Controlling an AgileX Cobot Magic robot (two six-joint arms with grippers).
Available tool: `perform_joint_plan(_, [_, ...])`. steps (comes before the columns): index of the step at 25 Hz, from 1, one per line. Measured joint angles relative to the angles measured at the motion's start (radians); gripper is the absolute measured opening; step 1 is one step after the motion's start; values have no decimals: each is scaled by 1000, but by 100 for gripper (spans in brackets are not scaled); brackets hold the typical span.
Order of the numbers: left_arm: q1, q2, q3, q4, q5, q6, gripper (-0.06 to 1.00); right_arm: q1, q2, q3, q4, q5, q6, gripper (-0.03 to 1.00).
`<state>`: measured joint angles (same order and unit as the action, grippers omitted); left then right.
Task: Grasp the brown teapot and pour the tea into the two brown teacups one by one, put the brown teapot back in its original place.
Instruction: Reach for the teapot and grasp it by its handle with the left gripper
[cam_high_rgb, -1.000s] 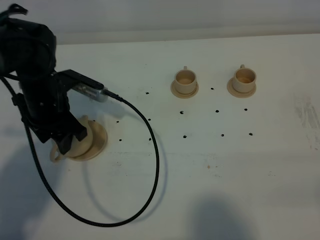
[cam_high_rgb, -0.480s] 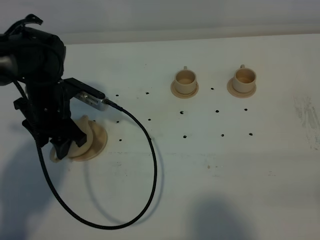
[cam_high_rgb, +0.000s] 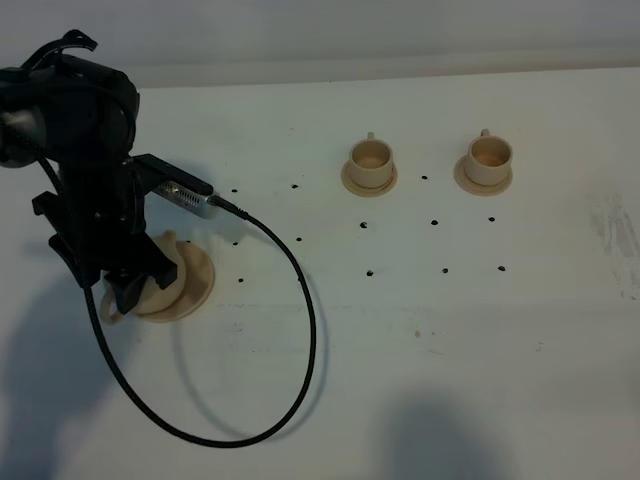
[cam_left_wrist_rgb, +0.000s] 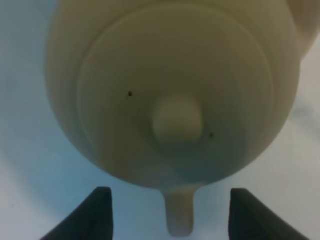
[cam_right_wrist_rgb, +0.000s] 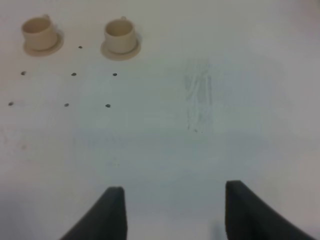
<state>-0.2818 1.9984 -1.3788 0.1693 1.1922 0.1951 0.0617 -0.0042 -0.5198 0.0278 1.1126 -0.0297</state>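
The brown teapot sits on its wide saucer at about 9 o'clock on the tabletop. Its loop handle points toward 8 o'clock in the high view and its spout toward 1 o'clock. The left gripper hangs right over the pot with its jaws wide apart. One fingertip stands on each side of the handle, clear of it, and grips nothing. A black cable loops from that arm across the tabletop toward 5 o'clock. Toward 2 o'clock from the pot, well apart from it, stand the first teacup and, farther toward 3 o'clock, the second teacup. Each is upright on its own small saucer. The right gripper hovers over bare tabletop, its jaws spread and empty.
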Motion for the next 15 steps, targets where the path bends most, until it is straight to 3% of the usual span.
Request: perform_joint_plan(15, [0,0,-4,27,0,-3,48,0,0,0,0,0,0,43])
